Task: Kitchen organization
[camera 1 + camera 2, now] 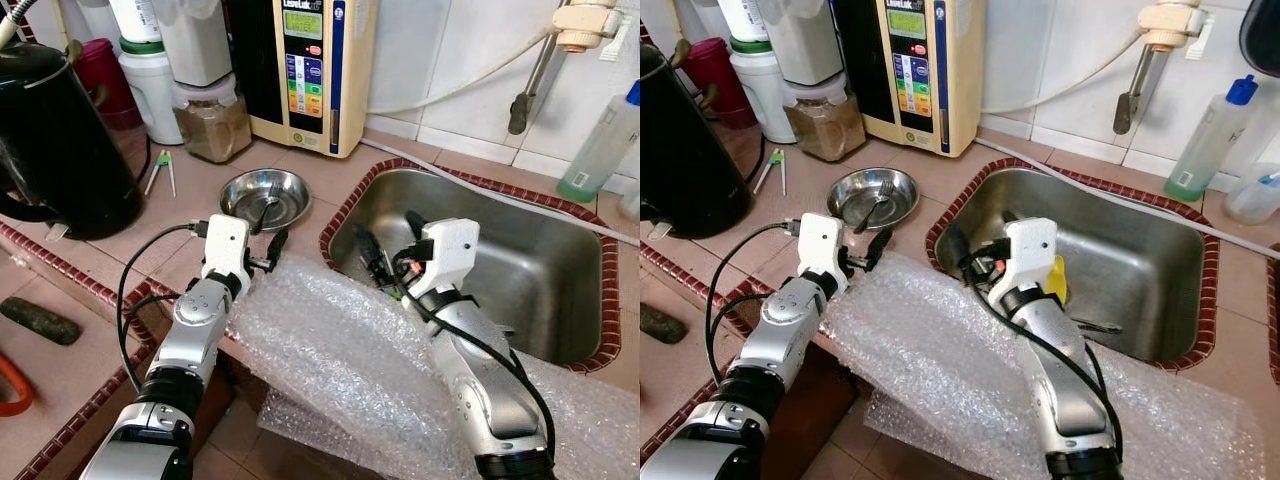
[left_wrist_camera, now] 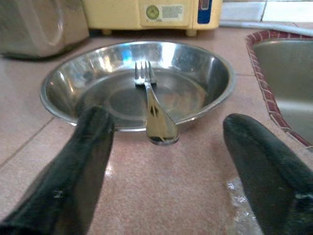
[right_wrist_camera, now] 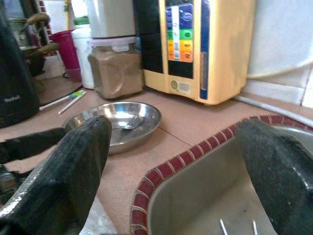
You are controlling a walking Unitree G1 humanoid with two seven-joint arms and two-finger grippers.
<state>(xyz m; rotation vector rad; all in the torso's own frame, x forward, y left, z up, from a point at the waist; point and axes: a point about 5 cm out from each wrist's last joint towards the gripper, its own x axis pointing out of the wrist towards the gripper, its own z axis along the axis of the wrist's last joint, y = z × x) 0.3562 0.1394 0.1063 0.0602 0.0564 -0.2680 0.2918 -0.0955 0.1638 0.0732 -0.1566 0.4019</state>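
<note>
The fork [image 2: 150, 105], rigid, light and slippery, is lying in the steel bowl [image 1: 265, 196] on the desk, best gripped across its overhanging handle by the left end effector [image 2: 164, 161], whose fingers are held apart.

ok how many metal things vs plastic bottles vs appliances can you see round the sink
Metal: at least 4, the steel bowl, the fork resting in it, the sink, and the cutlery lying in the sink.
Plastic bottles: 1 sure, the blue-capped bottle.
Appliances: 2, the black kettle and the cream water machine.
Total: at least 7.
</note>
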